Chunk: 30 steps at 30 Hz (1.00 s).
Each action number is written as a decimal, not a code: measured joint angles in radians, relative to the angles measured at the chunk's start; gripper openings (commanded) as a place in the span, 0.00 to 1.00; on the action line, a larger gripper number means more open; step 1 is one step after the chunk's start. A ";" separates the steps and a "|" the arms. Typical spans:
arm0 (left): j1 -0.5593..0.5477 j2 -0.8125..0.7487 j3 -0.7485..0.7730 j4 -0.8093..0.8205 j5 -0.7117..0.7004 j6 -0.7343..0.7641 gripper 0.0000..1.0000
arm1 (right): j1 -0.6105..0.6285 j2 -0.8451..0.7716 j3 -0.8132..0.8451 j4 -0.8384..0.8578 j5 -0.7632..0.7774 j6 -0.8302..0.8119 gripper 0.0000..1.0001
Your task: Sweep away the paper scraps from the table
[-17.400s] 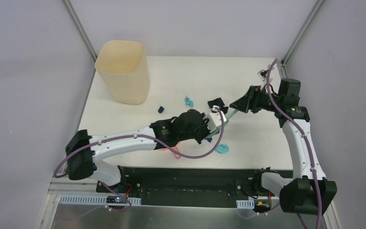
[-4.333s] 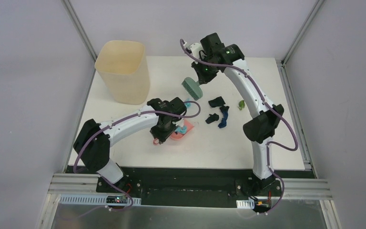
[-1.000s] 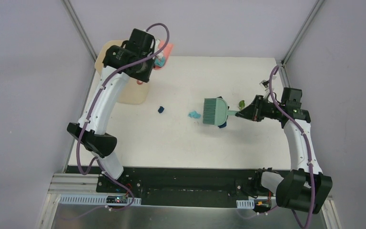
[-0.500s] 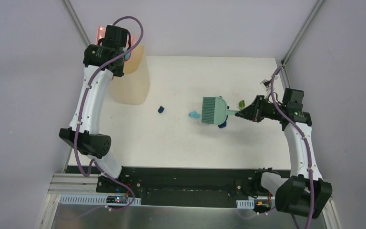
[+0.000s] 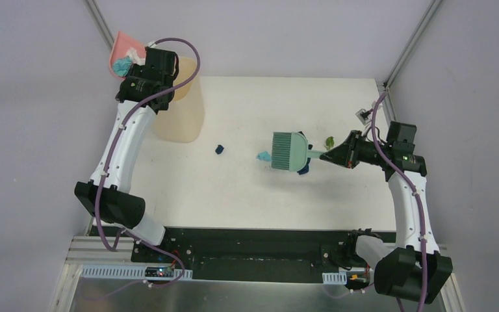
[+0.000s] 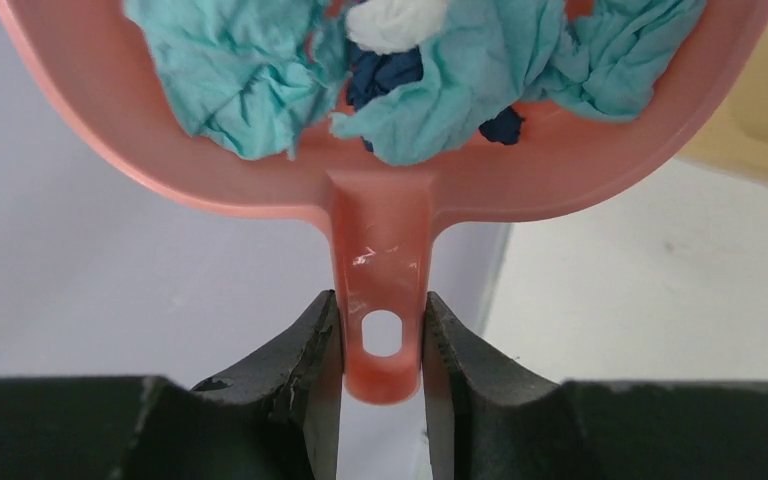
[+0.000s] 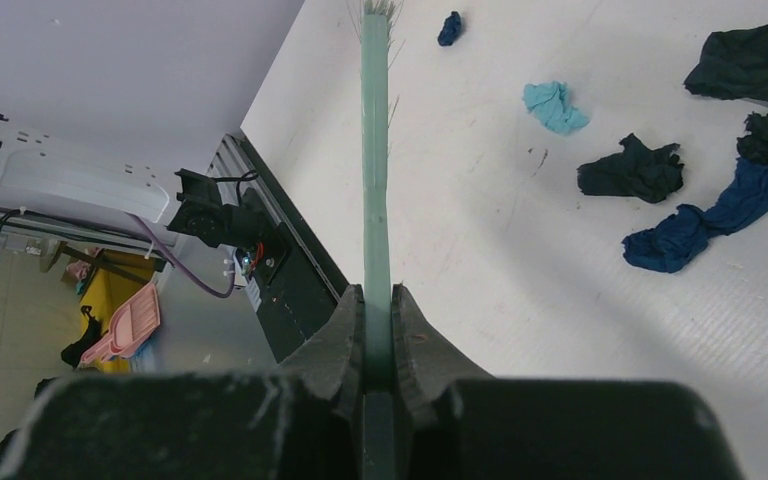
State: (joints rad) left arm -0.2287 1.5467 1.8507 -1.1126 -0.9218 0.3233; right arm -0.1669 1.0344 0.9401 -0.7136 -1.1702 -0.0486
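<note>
My left gripper is shut on the handle of the pink dustpan, held high beside the back left corner of the cream bin. Light blue, white and dark blue paper scraps lie in the pan. My right gripper is shut on the teal brush, whose handle shows edge-on. On the table lie a dark blue scrap, a light blue one, a green one, and black and dark blue wads by the brush head.
The tall bin stands at the table's back left corner. Metal frame posts rise at both back corners, with grey walls close on both sides. A black rail carries the arm bases along the near edge.
My left arm has carried the dustpan leftward from the right of the bin, across its rim, to its left. The brush head has edged slightly left.
</note>
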 measured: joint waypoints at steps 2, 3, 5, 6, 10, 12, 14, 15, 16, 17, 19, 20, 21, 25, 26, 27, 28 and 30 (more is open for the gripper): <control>-0.002 0.008 -0.039 0.066 -0.062 0.081 0.00 | 0.002 0.000 0.000 -0.009 -0.007 -0.004 0.00; -0.005 0.010 -0.058 0.100 -0.087 0.122 0.00 | 0.005 0.000 0.002 -0.018 -0.010 -0.008 0.00; -0.008 0.011 -0.100 0.173 -0.130 0.206 0.00 | 0.013 -0.001 0.007 -0.047 -0.016 -0.023 0.00; -0.012 0.011 -0.118 0.211 -0.148 0.247 0.00 | 0.020 -0.003 0.010 -0.058 -0.017 -0.029 0.00; -0.014 0.006 -0.256 0.502 -0.217 0.517 0.00 | 0.056 -0.027 0.029 -0.085 -0.021 -0.042 0.00; -0.014 0.006 -0.323 0.651 -0.235 0.668 0.00 | 0.072 -0.045 0.035 -0.092 -0.023 -0.047 0.00; -0.014 0.014 -0.352 0.745 -0.245 0.782 0.00 | 0.082 -0.057 0.036 -0.094 -0.023 -0.051 0.00; -0.014 0.022 -0.353 0.784 -0.251 0.837 0.00 | 0.088 -0.061 0.036 -0.096 -0.023 -0.053 0.00; -0.014 0.026 -0.353 0.808 -0.252 0.867 0.00 | 0.091 -0.063 0.036 -0.097 -0.023 -0.054 0.00; -0.015 0.030 -0.353 0.831 -0.253 0.900 0.00 | 0.095 -0.063 0.036 -0.098 -0.022 -0.055 0.00; -0.015 0.033 -0.353 0.859 -0.255 0.954 0.00 | 0.101 -0.063 0.036 -0.100 -0.020 -0.058 0.00; -0.015 0.034 -0.354 0.871 -0.255 0.977 0.00 | 0.103 -0.063 0.036 -0.100 -0.020 -0.058 0.00; -0.015 0.034 -0.356 0.882 -0.255 0.996 0.00 | 0.105 -0.063 0.036 -0.100 -0.020 -0.060 0.00; -0.015 0.034 -0.361 0.913 -0.255 1.053 0.00 | 0.108 -0.063 0.036 -0.105 -0.019 -0.067 0.00; -0.015 0.034 -0.361 0.922 -0.255 1.064 0.00 | 0.108 -0.063 0.036 -0.107 -0.019 -0.069 0.00; -0.015 0.034 -0.361 0.932 -0.255 1.075 0.00 | 0.108 -0.063 0.036 -0.110 -0.019 -0.072 0.00; -0.015 0.034 -0.361 0.939 -0.256 1.083 0.00 | 0.108 -0.063 0.036 -0.112 -0.019 -0.074 0.00; -0.015 0.034 -0.361 0.946 -0.255 1.090 0.00 | 0.109 -0.063 0.036 -0.115 -0.017 -0.078 0.00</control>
State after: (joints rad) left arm -0.2436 1.5806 1.4895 -0.1665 -1.1770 1.4136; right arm -0.0582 0.9710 0.9764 -0.8284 -1.1873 -0.1265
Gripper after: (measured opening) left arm 0.297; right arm 0.078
